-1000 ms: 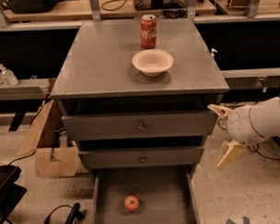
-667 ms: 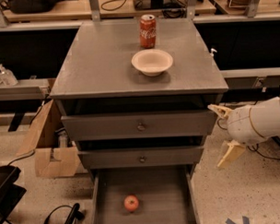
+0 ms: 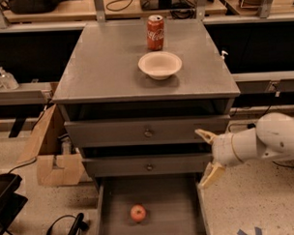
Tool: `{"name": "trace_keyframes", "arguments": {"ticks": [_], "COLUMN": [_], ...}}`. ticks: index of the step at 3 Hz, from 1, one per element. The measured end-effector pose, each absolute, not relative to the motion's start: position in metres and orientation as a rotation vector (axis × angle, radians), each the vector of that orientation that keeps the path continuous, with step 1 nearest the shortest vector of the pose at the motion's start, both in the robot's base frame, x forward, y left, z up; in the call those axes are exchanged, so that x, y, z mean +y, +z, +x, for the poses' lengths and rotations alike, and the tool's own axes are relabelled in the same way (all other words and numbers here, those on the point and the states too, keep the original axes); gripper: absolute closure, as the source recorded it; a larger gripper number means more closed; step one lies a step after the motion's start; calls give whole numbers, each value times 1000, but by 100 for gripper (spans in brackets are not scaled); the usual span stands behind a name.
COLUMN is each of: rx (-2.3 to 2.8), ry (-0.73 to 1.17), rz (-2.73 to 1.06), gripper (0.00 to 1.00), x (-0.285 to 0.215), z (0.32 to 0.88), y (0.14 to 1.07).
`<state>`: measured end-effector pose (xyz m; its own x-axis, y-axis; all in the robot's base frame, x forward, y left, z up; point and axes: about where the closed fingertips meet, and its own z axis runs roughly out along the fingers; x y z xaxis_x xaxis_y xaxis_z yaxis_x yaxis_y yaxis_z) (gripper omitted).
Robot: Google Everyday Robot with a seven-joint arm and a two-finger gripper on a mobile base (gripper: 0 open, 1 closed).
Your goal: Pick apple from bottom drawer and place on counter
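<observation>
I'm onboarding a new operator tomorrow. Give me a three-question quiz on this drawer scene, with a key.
1. True or false: the apple lies inside the open bottom drawer.
2. What stands on the counter? A) a white bowl and a Coca-Cola can; B) two apples; C) a bottle.
3. Fill in: the gripper, right of the middle drawer in the view, is ____.
Key: 1 true; 2 A; 3 open, holding nothing.

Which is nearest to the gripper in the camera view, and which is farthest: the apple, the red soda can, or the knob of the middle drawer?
The gripper hangs open below the counter, at its right edge.
1. Middle drawer knob, just to its left.
2. Apple, lower left, in the bottom drawer.
3. Soda can, at the counter's back.
</observation>
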<state>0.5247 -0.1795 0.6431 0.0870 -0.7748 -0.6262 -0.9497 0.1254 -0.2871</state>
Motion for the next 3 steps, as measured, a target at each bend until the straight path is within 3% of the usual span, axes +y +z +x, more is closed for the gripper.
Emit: {"name": "trace_keyframes", "arguments": {"ticks": [2,3], "rx": [1485,1485], "ry": [380,380], "rz": [-1589,-1589], "gripper": [0,0], "x": [-161,-161], "z": [583,582], "y": [526,526]}}
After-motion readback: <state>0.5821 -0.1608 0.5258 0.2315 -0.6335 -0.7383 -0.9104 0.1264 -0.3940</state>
